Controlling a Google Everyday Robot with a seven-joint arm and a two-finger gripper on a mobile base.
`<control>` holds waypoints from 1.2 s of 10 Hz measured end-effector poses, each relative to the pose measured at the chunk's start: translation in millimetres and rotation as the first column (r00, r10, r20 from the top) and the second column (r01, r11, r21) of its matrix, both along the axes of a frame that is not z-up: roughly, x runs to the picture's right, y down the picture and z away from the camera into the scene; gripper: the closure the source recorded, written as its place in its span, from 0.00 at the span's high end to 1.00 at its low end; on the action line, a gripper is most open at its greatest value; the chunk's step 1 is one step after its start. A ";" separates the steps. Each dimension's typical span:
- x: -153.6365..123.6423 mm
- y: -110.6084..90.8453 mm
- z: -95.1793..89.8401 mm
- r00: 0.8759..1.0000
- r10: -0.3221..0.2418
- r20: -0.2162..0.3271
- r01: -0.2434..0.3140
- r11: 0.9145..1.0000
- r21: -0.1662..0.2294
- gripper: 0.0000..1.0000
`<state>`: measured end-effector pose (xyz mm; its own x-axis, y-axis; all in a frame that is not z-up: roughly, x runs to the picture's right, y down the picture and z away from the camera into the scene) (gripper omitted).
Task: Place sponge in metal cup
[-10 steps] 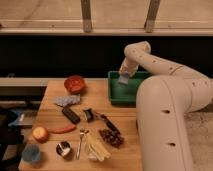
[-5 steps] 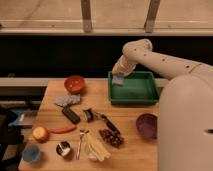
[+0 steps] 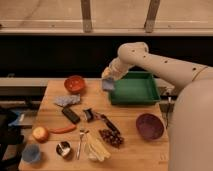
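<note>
My gripper (image 3: 108,79) hangs above the table's back middle, just left of the green tray, shut on the blue-grey sponge (image 3: 108,85), which dangles below it. The small shiny metal cup (image 3: 63,148) stands near the table's front left corner, well away from the gripper. The white arm reaches in from the right.
A green tray (image 3: 133,89) sits at the back right. An orange bowl (image 3: 74,83), grey rag (image 3: 67,100), black bar (image 3: 71,115), carrot (image 3: 62,130), apple (image 3: 40,133), light blue cup (image 3: 31,153), purple bowl (image 3: 149,126), grapes (image 3: 111,137), banana (image 3: 97,149) and utensils lie on the wooden table (image 3: 135,150).
The arm has swung left, carrying the sponge from over the green tray to just beyond the tray's left edge.
</note>
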<state>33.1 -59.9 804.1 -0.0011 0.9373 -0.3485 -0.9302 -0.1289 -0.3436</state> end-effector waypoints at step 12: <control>-58.8 45.0 -22.1 0.984 -0.139 0.109 0.144 0.989 -0.041 0.00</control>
<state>-25.8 -14.9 782.0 0.1699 0.9071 -0.3850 -0.8990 -0.0173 -0.4375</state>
